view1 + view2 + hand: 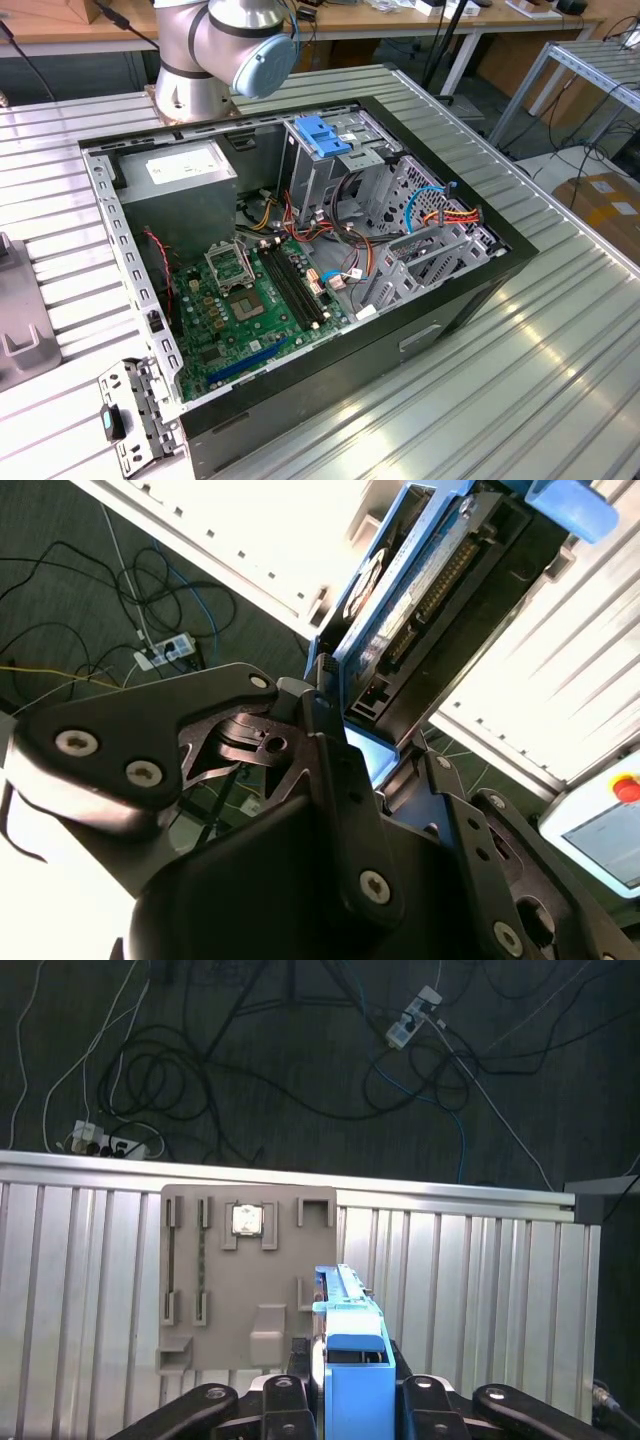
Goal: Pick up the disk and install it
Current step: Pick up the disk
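surface: ribbed metal table, dark floor with loose cables past its edge.
claw: my gripper pinches the disk, one finger on each side.
disk: in my grip in both wrist views, over the table beside a grey fixture plate.
case: open computer case, exterior view.

Your arm is silver-grey, built of thick round joints, one closed by a pale-blue cap. In the second wrist view your tool is matte black: flat linkage plates with rounded ends, pinned by bright silver screws.
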